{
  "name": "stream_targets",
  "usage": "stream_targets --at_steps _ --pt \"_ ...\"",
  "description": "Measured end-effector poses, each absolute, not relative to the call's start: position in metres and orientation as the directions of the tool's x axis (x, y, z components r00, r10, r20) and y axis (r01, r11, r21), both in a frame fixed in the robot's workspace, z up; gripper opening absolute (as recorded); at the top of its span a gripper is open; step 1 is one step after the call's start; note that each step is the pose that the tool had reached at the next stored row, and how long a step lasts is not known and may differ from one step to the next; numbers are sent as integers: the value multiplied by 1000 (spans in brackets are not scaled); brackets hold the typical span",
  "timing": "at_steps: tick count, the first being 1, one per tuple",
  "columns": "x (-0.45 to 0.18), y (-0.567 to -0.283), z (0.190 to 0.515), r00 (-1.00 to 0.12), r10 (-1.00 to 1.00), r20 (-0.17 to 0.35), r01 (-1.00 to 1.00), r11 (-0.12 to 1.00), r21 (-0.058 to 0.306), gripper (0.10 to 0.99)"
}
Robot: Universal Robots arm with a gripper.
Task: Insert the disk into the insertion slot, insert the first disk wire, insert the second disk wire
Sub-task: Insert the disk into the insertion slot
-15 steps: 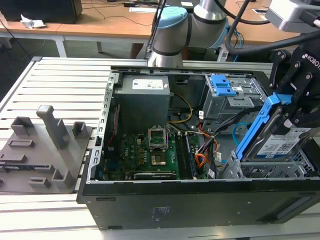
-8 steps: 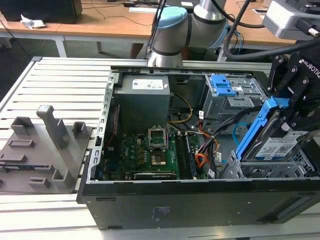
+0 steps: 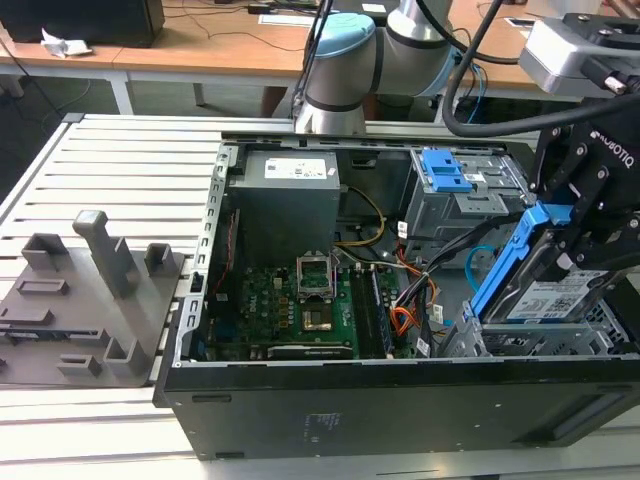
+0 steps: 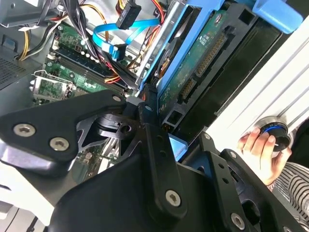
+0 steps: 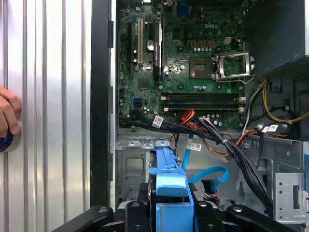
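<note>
One gripper clamps disk tilted over insertion slot; case on ribbed aluminium table, wooden desks behind.

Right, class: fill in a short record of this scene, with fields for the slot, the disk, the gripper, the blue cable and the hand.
insertion slot: low grey bay in the computer case, on the exterior view's right
disk: tilted, lower end at the slot, not lying flat in it
gripper: shut on the disk's blue bracket
blue cable: loose inside the case, not plugged into the disk
hand: rests on the slatted table beside the case
</note>
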State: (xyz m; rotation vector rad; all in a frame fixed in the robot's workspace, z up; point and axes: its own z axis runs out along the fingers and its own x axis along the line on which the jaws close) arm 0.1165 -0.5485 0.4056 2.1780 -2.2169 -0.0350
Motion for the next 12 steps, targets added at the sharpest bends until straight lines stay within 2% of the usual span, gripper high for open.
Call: stream_targets --at_steps 12 --pt "117 -548 399 -18 -1000 8 -999 18 40 365"
